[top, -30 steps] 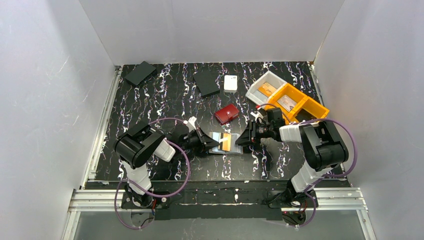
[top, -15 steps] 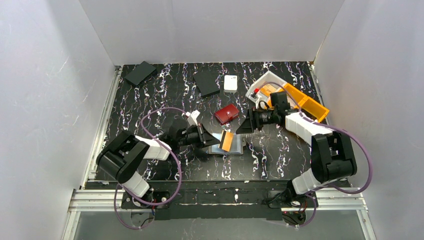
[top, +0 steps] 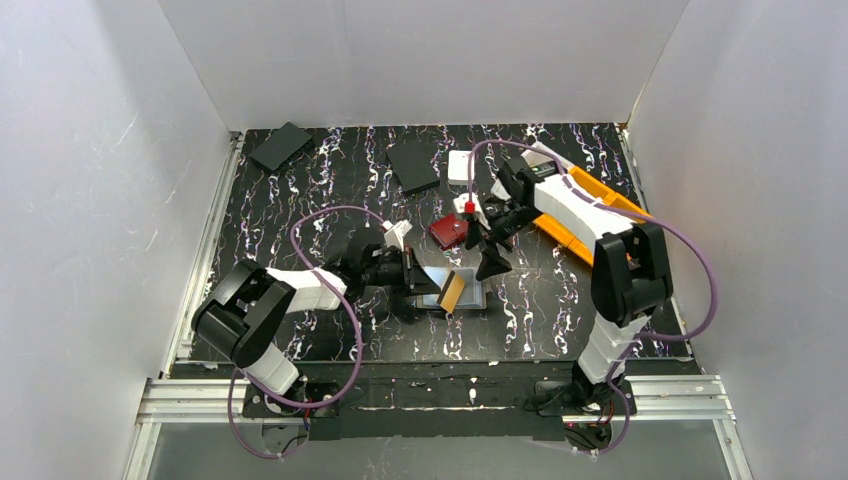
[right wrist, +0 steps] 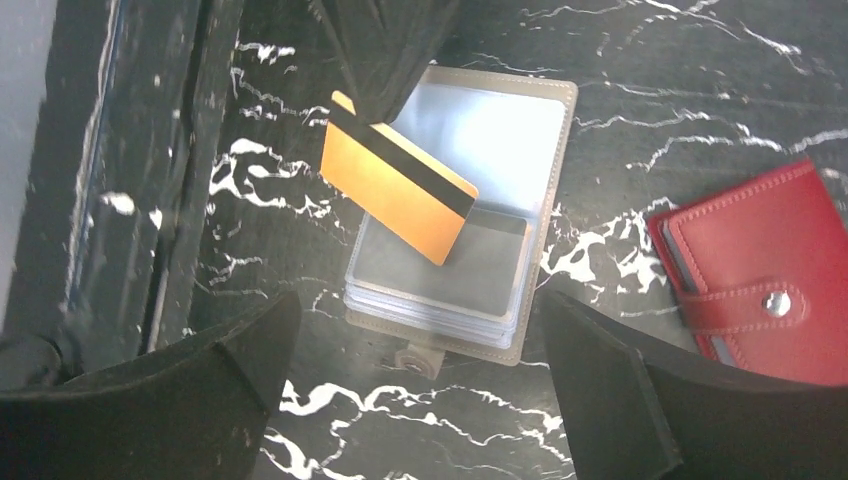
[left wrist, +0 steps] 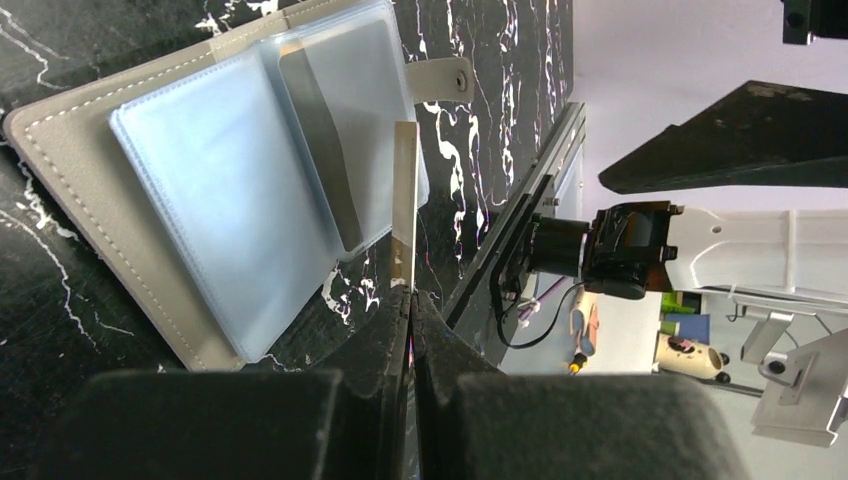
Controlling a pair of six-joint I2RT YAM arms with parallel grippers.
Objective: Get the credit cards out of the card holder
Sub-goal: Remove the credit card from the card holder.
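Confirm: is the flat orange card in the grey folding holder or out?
Out. The left pincer pinches the orange black-striped card by one corner; its whole face shows above the open grey folding card holder.

My black left gripper [left wrist: 411, 310] is pinching the thin orange plastic card [right wrist: 398, 190] with its black stripe. The grey stitched card holder [right wrist: 480, 140] is showing pale blue sleeves. At twelve o'clock, a dark red leather case [top: 447, 232] is lying.

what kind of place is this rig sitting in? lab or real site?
Probably a lab data-collection cell, not a live site: white panel walls box in a black marbled table, and aluminium rails run along its near edge.
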